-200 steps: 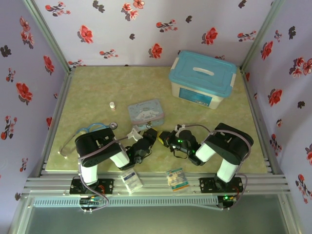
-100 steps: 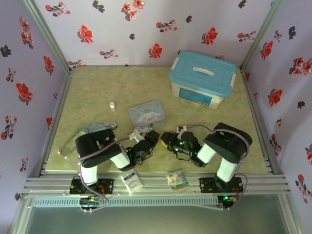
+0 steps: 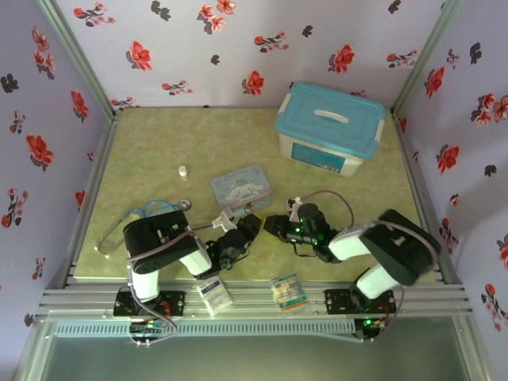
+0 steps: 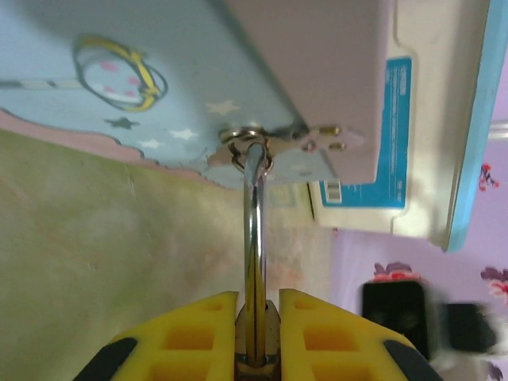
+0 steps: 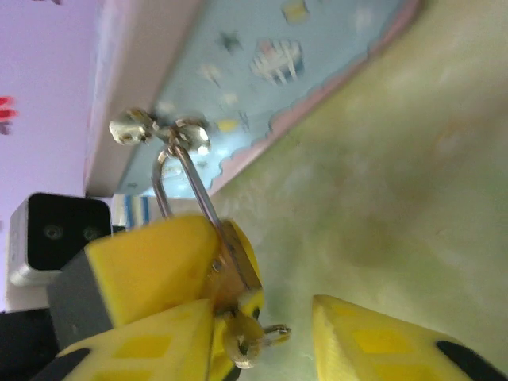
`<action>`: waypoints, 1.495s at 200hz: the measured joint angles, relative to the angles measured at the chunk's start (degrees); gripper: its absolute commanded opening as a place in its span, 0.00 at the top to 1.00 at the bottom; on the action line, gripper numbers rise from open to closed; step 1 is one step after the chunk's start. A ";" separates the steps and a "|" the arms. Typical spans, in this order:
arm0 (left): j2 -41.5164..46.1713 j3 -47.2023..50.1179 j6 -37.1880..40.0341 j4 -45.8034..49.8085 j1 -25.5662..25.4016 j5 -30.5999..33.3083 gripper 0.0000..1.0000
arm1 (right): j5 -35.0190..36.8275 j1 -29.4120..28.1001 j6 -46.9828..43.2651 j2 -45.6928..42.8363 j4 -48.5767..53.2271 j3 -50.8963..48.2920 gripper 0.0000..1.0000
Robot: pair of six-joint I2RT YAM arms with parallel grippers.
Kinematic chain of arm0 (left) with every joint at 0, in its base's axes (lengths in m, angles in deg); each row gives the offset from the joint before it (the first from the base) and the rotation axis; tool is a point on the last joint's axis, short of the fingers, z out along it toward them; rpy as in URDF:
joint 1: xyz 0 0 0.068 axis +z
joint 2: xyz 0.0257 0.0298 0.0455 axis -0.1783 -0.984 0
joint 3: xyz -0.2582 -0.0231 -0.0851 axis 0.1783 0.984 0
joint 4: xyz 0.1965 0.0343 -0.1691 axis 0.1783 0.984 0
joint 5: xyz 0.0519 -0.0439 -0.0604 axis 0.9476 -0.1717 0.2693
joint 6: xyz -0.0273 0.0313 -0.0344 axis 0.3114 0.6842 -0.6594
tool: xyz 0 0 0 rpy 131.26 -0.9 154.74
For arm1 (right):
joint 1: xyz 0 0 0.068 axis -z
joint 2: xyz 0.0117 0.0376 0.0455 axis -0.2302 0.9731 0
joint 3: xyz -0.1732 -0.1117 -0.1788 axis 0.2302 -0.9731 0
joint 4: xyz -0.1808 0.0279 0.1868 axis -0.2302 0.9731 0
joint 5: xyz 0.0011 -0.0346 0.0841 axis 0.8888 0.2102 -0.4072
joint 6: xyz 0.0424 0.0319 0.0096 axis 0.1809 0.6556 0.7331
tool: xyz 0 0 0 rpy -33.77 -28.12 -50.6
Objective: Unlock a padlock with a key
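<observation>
The brass padlock sits pinched between my left gripper's yellow fingers, which are shut on its body. Its steel shackle runs up through the ring of the pastel cartoon tin's hasp. In the right wrist view the padlock hangs from that hasp, and the small key sticks out of its underside. My right gripper is open around the key, whose head lies beside the left finger; the other finger stands well apart. Both grippers meet just in front of the tin, left and right.
A white bin with a blue lid stands at the back right. A small white cylinder and a silver disc on blue tubing lie left of the tin. Two packets rest on the front rail.
The right arm's elbow has swung out to the right while its gripper stayed at the padlock. The tin has shifted slightly. The left arm has barely moved.
</observation>
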 measured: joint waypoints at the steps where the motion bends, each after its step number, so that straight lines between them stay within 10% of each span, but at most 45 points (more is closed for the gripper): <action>1: 0.00 0.02 -0.02 -0.04 -0.09 0.13 1.00 | 0.24 0.00 -0.81 -0.68 1.40 0.42 0.53; 84: 0.00 0.13 0.07 -0.48 -1.27 -2.14 1.00 | 10.91 -3.34 -33.03 -12.17 37.03 10.78 0.57; 299: 0.00 -0.20 0.00 -0.42 -1.27 -2.58 1.00 | 18.71 -13.55 -46.27 -8.20 29.94 7.56 0.65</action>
